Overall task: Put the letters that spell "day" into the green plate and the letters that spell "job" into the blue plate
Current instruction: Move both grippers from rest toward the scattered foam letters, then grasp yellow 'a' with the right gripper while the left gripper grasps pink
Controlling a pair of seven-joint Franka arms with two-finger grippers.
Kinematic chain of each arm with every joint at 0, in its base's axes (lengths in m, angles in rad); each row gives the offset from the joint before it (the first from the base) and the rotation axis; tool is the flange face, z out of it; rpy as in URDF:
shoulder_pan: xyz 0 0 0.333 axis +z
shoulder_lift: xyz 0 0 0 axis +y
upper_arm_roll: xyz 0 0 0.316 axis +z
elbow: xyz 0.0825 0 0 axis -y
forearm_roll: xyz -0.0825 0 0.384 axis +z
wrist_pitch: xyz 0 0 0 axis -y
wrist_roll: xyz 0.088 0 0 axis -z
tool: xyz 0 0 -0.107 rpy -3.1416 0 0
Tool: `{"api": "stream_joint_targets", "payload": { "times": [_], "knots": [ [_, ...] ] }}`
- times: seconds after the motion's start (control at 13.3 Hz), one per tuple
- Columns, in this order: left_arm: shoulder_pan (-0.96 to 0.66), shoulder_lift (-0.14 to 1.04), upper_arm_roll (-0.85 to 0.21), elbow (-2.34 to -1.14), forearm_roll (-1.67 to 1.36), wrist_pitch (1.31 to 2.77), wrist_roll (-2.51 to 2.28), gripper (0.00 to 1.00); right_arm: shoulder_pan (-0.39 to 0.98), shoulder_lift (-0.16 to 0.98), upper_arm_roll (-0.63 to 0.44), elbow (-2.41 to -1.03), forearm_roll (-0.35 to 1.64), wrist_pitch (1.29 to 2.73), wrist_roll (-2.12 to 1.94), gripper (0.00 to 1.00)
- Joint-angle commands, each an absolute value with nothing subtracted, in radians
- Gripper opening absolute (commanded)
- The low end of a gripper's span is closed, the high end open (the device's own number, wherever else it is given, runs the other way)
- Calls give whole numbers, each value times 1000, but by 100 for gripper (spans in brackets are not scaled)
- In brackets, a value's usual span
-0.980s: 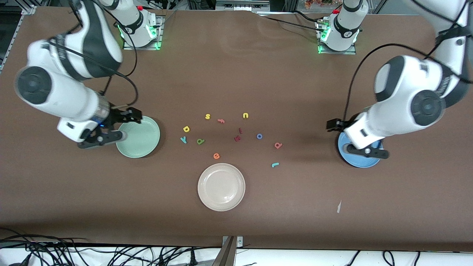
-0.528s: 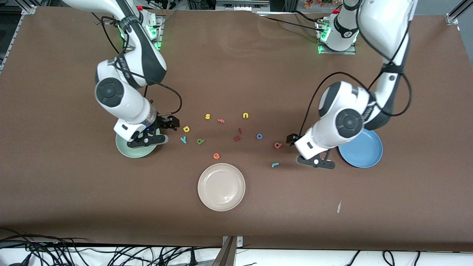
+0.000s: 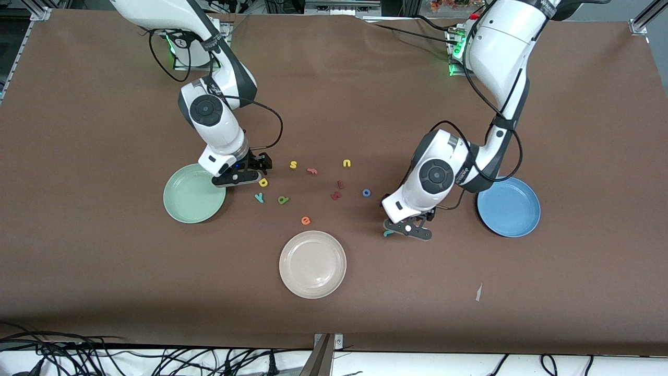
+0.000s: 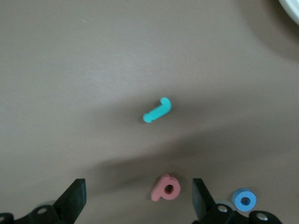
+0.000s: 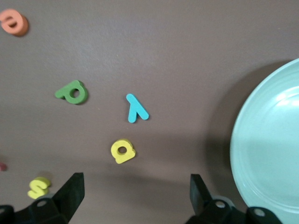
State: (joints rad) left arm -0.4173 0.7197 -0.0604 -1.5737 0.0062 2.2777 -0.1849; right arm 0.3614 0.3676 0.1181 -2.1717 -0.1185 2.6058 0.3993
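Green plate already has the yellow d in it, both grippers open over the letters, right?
Not quite. The green plate holds nothing; the yellow d lies on the table beside it, as the right wrist view shows. The rest stands: the right gripper and the left gripper are both open over the letters.

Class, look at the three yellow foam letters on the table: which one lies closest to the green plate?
The yellow d, lying beside the green plate. The yellow s and yellow u lie farther toward the left arm's end of the table.
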Motion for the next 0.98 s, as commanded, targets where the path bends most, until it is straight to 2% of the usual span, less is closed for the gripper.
{"api": "stream_joint_targets", "payload": {
  "times": [0.0, 0.3, 0.45, 0.6, 0.75, 0.9],
  "knots": [
    [-443, 707, -51, -1658, 46, 2396, -190, 97, 354, 429, 144, -2180, -155, 2700, 419, 100],
    [-454, 707, -51, -1706, 48, 2439, -190, 95, 354, 456, 147, -2180, -163, 2732, 417, 100],
    [-462, 689, -51, -1736, 48, 2438, -190, 89, 354, 475, 147, -2172, -201, 2734, 419, 99],
    [-466, 687, -51, -1741, 48, 2437, -199, 82, 356, 501, 147, -2169, -212, 2763, 419, 92],
    [-476, 674, -51, -1759, 48, 2437, -201, 77, 357, 509, 147, -2168, -213, 2773, 419, 80],
    [-476, 673, -51, -1763, 48, 2437, -201, 67, 357, 509, 147, -2157, -213, 2773, 417, 71]
  ]
}}
